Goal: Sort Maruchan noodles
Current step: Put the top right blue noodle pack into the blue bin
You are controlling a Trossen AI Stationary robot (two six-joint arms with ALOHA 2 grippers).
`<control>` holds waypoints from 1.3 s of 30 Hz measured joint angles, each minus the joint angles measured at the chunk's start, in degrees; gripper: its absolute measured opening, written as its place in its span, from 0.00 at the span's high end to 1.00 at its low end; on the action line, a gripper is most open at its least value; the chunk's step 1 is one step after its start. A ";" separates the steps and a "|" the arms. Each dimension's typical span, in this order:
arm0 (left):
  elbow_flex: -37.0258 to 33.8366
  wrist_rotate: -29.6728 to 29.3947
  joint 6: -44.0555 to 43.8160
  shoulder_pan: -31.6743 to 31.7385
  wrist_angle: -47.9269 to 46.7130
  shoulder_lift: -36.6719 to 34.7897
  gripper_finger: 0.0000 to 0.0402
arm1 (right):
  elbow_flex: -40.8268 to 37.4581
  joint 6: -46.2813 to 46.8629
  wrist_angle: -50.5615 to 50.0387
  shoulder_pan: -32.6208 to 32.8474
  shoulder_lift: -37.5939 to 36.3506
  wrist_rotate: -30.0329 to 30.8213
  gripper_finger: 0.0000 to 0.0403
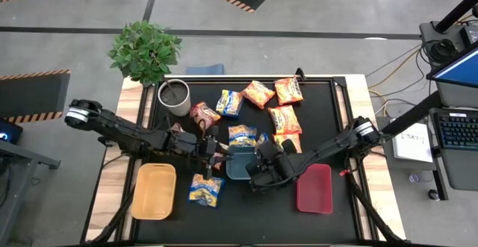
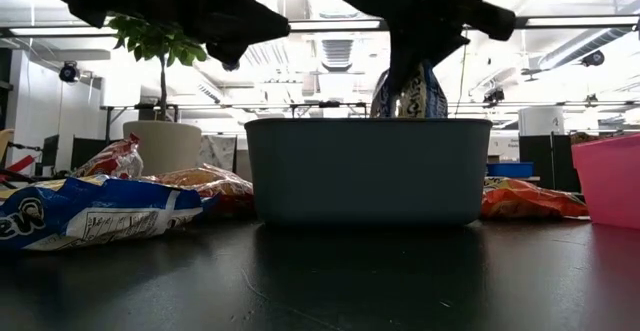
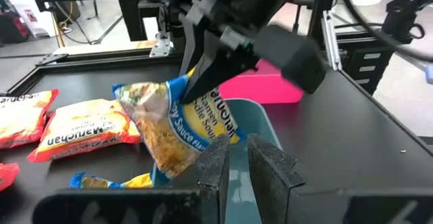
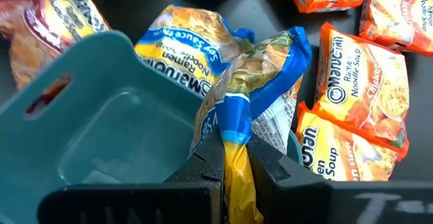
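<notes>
The right tool (image 4: 235,158) pinched a blue-and-yellow packet (image 4: 254,82) by its crimped edge above the blue tray (image 4: 101,136). It looked light, crinkly and slippery (a seam grip seemed safest). The left tool (image 3: 238,162) hovered nearby, narrowly parted, empty.

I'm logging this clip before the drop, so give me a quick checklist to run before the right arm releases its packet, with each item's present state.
1. Right pincer shut on the crinkly blue-and-yellow plastic noodle packet: ok.
2. Packet held above the grey-blue rectangular plastic tray: ok, the low view shows it over the rim.
3. Tray bare inside: ok in the right wrist view.
4. Left pincer clear of the drop: not ok, it sits close at the tray.
5. Left pincer carrying nothing: ok.
6. Another blue-and-yellow packet behind the tray, clear of it: cannot tell.
</notes>
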 joint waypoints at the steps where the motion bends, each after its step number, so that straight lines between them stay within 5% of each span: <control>1: 0.00 0.04 0.00 -0.03 0.19 0.00 0.91 | 0.00 0.00 -0.23 0.08 0.23 -0.18 0.95; 24: -0.30 0.08 -0.04 -0.86 0.15 0.00 0.91 | -0.02 -0.85 -0.69 0.06 0.50 -3.40 0.87; 39: -0.92 0.17 -1.16 -0.86 -0.93 0.02 0.91 | 2.25 -12.02 -0.88 -0.07 -1.99 -8.59 0.87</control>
